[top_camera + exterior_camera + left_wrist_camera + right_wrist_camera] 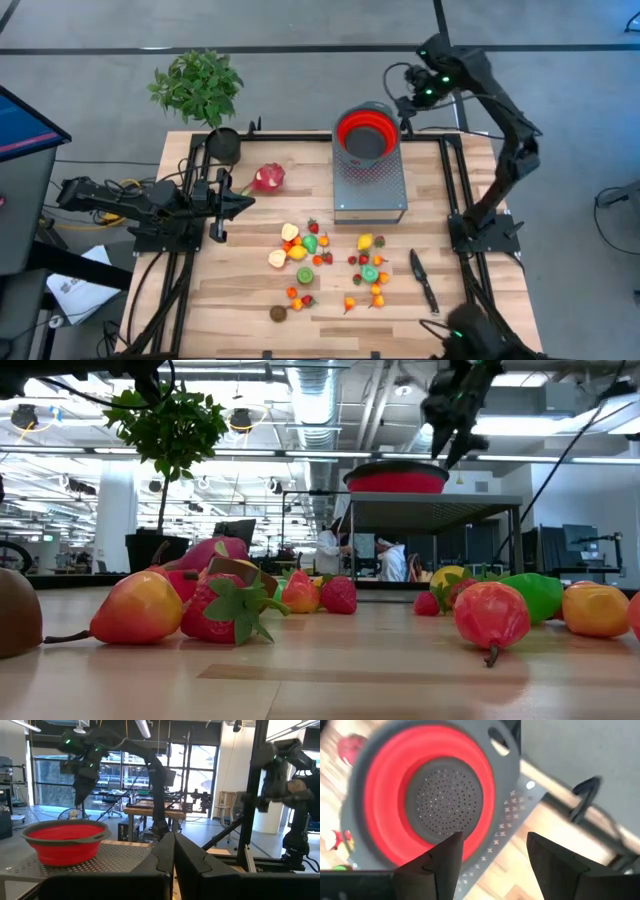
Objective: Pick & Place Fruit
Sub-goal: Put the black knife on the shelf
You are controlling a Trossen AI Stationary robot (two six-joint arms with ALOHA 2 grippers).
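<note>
We note wooden counter [240,300]. Round red bowl with grey perforated inside [365,135] on metal stand: empty. Small toy fruits [330,262] scattered mid-counter. Right jaws [405,105] above bowl, spread, holding nothing. Left jaws [222,205] shut, empty, idle. Next, we judge: close right jaws.

We are in a robotics lab inside a large open industrial hall: exposed ceiling ducts [310,390] and strip lights overhead, a grey concrete floor [560,40] around the wooden table [330,300], more workbenches [150,810] and monitors [580,540] far behind, people [385,558] working there, a potted plant [200,90] at the far left corner
</note>
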